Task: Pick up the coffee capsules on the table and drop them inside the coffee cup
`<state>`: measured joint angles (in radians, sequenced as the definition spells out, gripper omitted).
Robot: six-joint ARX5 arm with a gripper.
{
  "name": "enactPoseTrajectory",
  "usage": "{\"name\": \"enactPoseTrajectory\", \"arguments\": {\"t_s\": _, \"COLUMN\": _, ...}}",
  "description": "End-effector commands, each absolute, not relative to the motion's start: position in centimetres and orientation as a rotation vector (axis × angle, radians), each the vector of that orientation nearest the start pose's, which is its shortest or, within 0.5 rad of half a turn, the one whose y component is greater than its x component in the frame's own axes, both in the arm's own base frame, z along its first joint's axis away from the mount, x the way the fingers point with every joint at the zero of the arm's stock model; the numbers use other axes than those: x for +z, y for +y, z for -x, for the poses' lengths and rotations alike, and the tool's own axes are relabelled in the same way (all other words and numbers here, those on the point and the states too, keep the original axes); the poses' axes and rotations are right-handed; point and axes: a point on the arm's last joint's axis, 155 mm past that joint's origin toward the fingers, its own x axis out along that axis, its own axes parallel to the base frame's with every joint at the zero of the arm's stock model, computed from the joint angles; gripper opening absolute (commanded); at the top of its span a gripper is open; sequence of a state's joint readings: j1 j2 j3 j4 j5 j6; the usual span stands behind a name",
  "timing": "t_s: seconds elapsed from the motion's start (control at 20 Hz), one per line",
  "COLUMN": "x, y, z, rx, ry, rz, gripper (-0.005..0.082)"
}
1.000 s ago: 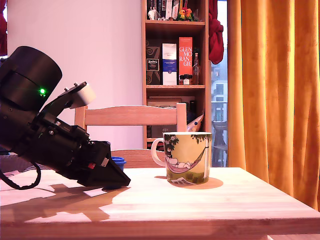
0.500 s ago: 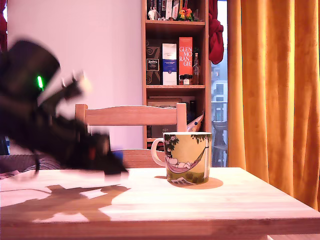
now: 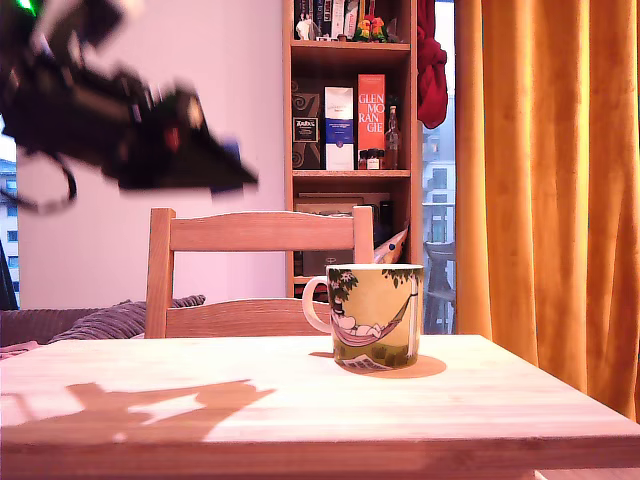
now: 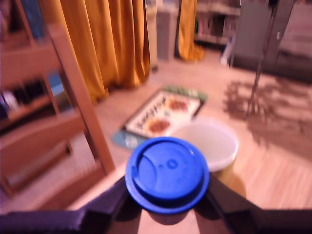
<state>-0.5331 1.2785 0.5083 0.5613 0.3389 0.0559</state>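
- Blue coffee capsule [image 4: 167, 174]: clamped between the pincer's [image 4: 167, 207] fingers, flat end toward the wrist camera, carried high in the air.
- Coffee cup [image 3: 375, 316]: upright on the table [image 3: 400, 410], open-mouthed, below and toward the exterior view's right of the pincer.

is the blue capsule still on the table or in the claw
In the claw. The wrist view shows the blue capsule clamped between the claw fingers; in the exterior view the claw is high above the table.

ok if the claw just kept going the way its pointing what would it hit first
Can't say for sure whether it would hit the coffee cup: in the wrist view its open mouth lies just past the blue capsule held in the claw, but depth is unclear, so it might pass above the rim.
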Motion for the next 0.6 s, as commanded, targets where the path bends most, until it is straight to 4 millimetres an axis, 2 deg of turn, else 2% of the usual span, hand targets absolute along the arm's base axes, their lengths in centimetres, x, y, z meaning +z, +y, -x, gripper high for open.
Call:
{"name": "enactPoseTrajectory", "arguments": {"t_s": 0.0, "x": 18.6, "y": -25.4, "z": -31.0, "rx": -0.875, "ry": 0.171, "rz": -0.067, "gripper": 0.0055}}
{"name": "enactPoseTrajectory", "arguments": {"t_s": 0.25, "x": 19.7, "y": -26.7, "z": -30.7, "rx": -0.905, "ry": 0.190, "rz": -0.069, "gripper": 0.0059}}
{"name": "enactPoseTrajectory", "arguments": {"t_s": 0.55, "x": 23.1, "y": -29.0, "z": -30.8, "rx": -0.952, "ry": 0.156, "rz": -0.074, "gripper": 0.0059}}
